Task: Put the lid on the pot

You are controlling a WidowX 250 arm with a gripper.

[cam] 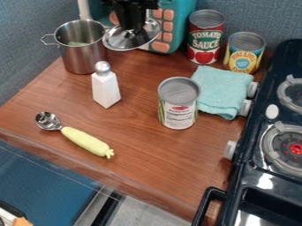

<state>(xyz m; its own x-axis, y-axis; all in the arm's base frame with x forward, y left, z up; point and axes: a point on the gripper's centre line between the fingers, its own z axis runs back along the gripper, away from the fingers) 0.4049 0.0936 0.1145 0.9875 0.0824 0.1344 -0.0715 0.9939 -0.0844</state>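
Observation:
The black gripper hangs down from the top edge, left of centre, shut on a silver lid. The lid is held tilted, just right of the pot's rim and about level with it. A tall steel pot with wire handles stands upright at the upper left of the wooden counter. Its top is uncovered, and something greenish lies inside. Whether the lid's left edge touches the pot, I cannot tell.
A white shaker stands in front of the pot. Behind the gripper is a teal toy appliance. Rightward are a sauce can, pineapple can, folded cloth, front can and stove. A yellow-handled scoop lies front left.

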